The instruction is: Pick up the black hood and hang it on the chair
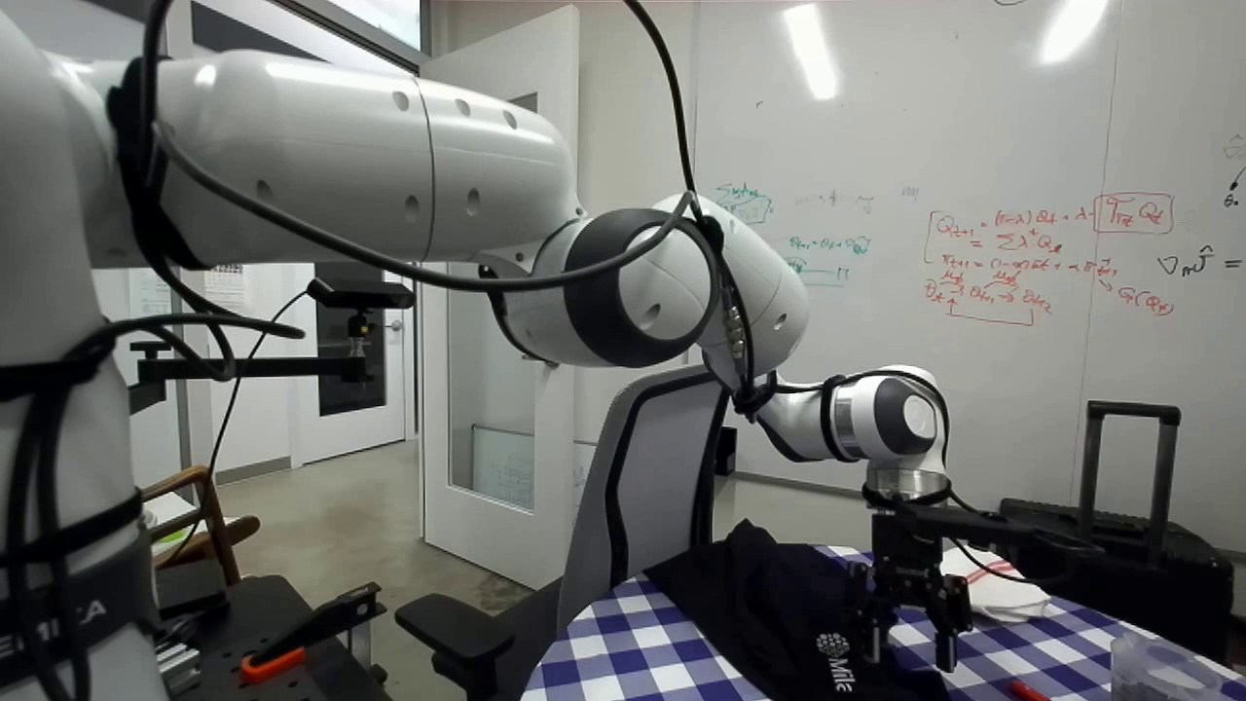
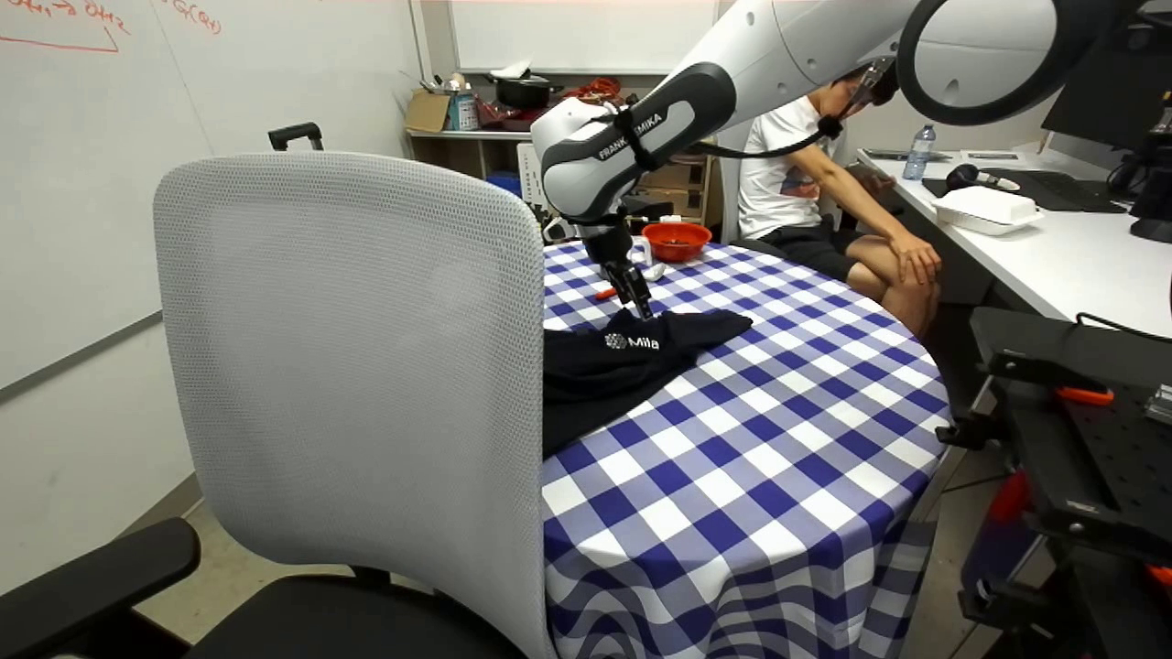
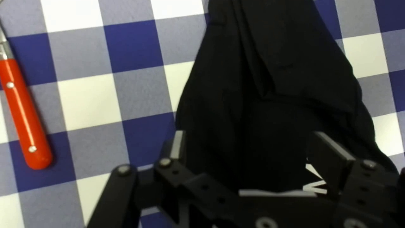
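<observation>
1. At the left of an exterior view, the chair [image 2: 348, 366] is placed beside the counter [image 2: 760, 448], its tall grey backrest standing upright. The black hood [image 2: 623, 380] is not yet hung there, so the pick-up is judged to be the step in hand, with the hanging left for later.

2. To the right, the hood is laid in loose folds on the checked counter, partly hidden by the backrest, its white lettering [image 2: 644, 343] turned upward. Because the garment looks soft, a generous fold will probably need to be caught, or hold may be lost on the lift.

3. Near the lettering, the gripper [image 1: 909, 645] is held with its fingers [image 3: 177, 145] spread wide and nothing clasped between them. In the wrist view, a finger is set at the garment's edge and the opposite one over the fabric; whether contact is made cannot be told. A slight lowering and a closing seem to be called for next, followed by a lift clear of the backrest.

4. Farthest right, the arm [image 2: 787, 50] is reached in from above, its forearm slanted down over the counter and its wrist bent so that the gripper is pointed steeply downward.
</observation>
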Controlling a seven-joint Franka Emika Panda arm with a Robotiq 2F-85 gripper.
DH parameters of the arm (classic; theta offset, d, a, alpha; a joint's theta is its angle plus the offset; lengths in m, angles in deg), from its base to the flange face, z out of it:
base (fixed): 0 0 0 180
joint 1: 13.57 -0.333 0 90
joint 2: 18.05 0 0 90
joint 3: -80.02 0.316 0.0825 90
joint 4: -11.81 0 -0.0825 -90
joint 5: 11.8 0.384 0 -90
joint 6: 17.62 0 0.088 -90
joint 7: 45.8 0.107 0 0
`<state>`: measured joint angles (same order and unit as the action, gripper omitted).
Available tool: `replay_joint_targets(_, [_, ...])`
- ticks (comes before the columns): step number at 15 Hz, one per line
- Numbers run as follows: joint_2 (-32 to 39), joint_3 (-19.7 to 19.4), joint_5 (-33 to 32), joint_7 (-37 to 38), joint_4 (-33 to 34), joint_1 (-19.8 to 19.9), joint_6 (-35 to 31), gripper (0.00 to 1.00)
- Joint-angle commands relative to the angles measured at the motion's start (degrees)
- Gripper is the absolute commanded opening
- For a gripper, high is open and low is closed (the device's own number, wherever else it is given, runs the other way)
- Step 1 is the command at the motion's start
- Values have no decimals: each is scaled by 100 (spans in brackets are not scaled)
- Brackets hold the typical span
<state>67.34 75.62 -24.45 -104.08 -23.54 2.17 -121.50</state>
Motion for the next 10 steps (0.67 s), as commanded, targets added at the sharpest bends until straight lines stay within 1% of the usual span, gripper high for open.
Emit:
replay_joint_targets(1, [0, -71, -16, -130, -13, -25, -36, 90])
replay_joint_targets(2, [0, -93, -37, -117, -58, -28, -47, 91])
replay_joint_targets(3, [1, -110, -51, -111, -77, -28, -48, 89])
replay_joint_targets(4, [1, -121, -57, -90, -95, -20, -50, 91])
replay_joint_targets(5, [2, -135, -65, -67, -105, -20, -52, 89])
replay_joint_targets(10, [5, -241, -121, 87, -134, -43, -110, 92])
